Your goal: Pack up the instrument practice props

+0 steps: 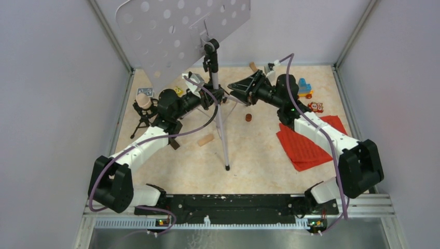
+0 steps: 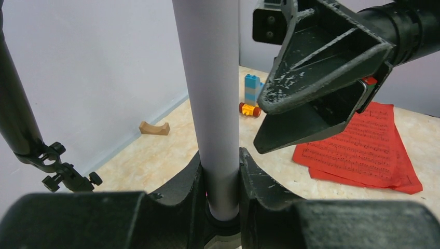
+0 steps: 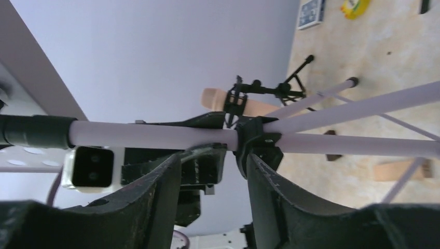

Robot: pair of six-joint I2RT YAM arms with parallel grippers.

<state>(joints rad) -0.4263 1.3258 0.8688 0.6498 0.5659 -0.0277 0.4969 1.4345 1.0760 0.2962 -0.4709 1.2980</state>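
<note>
- left pincer, bottom centre of its wrist view, is clenched on the silver pole of the music stand, mid-table
- right pincer is released, jaws apart just beside that pole, roughly level with the black collar
- imo: hold the left grip firm and close the right squarely, so nothing tips
- red sheet music, right of the overhead view: printed notes, no readable title or brand

Pale lilac walls enclose a beige marbled tabletop, lit evenly, perhaps from overhead.
</note>
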